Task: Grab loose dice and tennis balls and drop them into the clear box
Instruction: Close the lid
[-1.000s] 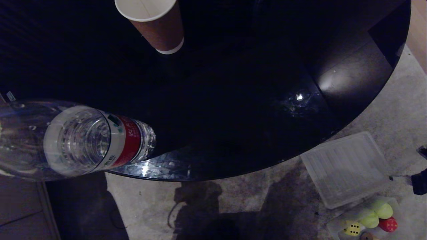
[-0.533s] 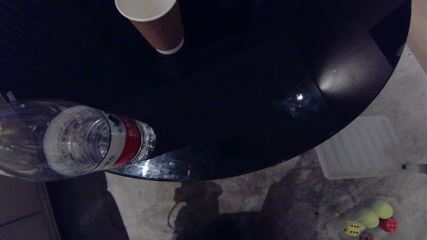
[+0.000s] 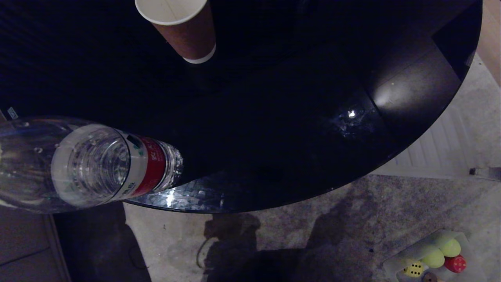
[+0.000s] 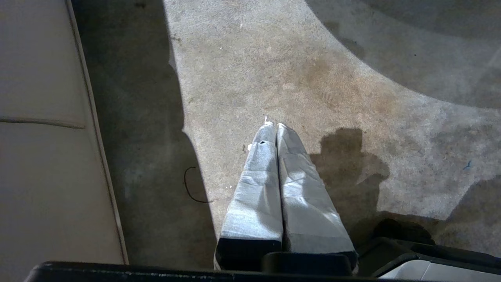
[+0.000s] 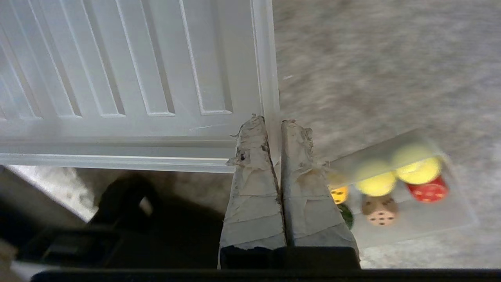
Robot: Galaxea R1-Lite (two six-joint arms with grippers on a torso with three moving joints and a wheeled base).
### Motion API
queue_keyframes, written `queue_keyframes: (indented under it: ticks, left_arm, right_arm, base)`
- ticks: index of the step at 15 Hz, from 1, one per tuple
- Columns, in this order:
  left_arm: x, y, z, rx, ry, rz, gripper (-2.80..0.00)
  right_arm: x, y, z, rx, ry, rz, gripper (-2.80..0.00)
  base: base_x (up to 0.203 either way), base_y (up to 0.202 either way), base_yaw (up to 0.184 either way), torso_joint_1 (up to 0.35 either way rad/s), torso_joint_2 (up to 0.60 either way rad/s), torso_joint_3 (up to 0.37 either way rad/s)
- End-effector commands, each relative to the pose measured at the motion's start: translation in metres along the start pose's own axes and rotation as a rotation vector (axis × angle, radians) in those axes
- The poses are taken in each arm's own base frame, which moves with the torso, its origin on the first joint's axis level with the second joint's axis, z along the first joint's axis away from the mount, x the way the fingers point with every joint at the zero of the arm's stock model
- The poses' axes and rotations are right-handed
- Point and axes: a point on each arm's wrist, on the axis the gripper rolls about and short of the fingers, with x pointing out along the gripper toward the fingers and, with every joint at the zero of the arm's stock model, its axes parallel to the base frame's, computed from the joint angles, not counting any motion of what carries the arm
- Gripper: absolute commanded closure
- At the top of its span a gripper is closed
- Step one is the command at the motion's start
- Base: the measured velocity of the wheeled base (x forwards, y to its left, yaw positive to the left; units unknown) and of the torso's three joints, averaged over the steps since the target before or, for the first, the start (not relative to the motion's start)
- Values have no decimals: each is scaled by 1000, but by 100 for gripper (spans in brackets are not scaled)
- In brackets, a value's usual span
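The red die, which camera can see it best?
The right wrist view: the red die lies whole in the clear box, beside a tennis ball. The head view shows it small in a corner. The left wrist view doesn't show it.

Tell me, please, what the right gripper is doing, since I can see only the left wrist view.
Observer: The right gripper is shut on the rim of the ribbed lid, holding it above the floor.
Operator: Where is the clear box?
Observer: The clear box lies on the floor beyond the fingers, with two tennis balls and several dice in it.
Operator: Is anything on the table?
Observer: A paper cup stands on the dark table.
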Motion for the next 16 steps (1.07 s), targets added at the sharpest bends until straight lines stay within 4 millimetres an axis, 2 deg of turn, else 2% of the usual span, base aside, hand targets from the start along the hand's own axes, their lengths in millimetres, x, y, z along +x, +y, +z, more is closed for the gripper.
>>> queue_keyframes:
  ticks: [1, 4, 7, 11, 14, 16]
  left_arm:
    - [0, 0, 0, -2, -1, 1, 0]
    - [0, 0, 0, -2, -1, 0, 0]
    - [0, 0, 0, -2, -1, 1, 0]
    - [0, 0, 0, -2, -1, 1, 0]
    - [0, 0, 0, -2, -1, 1, 0]
    - [0, 0, 0, -2, -1, 1, 0]
  right_arm:
    - [-17, 22, -1, -62, -39, 8, 0]
    - [-18, 32, -11, -90, -14, 4, 0]
    - [-19, 47, -10, -139, -5, -111, 0]
    - [-24, 54, -26, -141, 18, -107, 0]
    - [-35, 64, -38, -163, 7, -108, 0]
    - [-49, 77, -49, -193, -19, -94, 0]
  base:
    - [0, 0, 0, 0, 0, 0]
    - [0, 0, 0, 0, 0, 0]
    - [0, 0, 0, 0, 0, 0]
    - [0, 0, 0, 0, 0, 0]
    - [0, 0, 0, 0, 0, 0]
    - [0, 0, 0, 0, 0, 0]
